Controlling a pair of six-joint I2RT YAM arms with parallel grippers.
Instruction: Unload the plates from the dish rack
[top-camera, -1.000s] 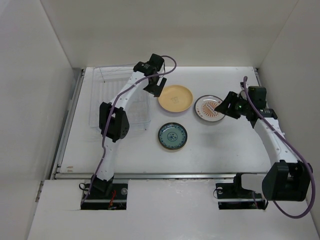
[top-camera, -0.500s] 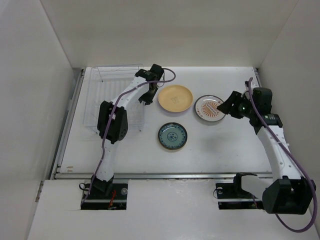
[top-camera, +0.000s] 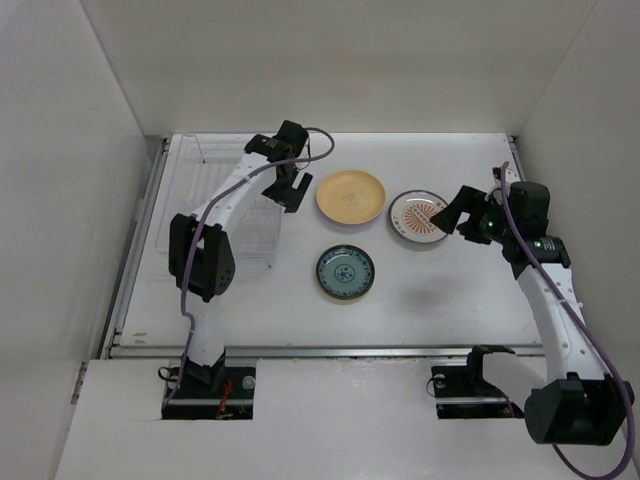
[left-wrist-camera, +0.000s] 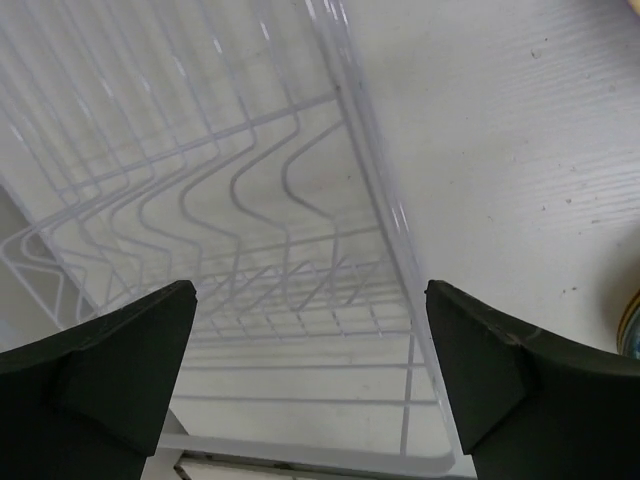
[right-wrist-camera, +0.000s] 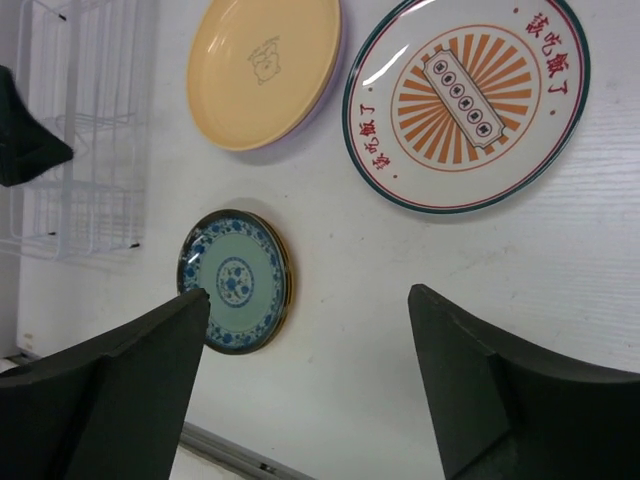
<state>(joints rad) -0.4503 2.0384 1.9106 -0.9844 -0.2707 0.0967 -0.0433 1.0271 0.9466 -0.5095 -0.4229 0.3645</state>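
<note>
The left gripper (left-wrist-camera: 310, 332) is held spread, pinching nothing, over the right edge of the dish rack (top-camera: 255, 238). The right gripper (right-wrist-camera: 305, 345) is likewise spread, beside the sunburst plate (top-camera: 420, 216). The mustard-yellow plate (top-camera: 351, 196) and teal plate (top-camera: 346, 272) are laid flat on the worktop (top-camera: 430, 295) between the two. The dish rack is found further left than a second earlier.

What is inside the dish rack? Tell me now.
No plate shows inside the dish rack: the left wrist view gives only bare wire slots. From above, the left arm crosses the rack and covers a strip of it, unseen there.
</note>
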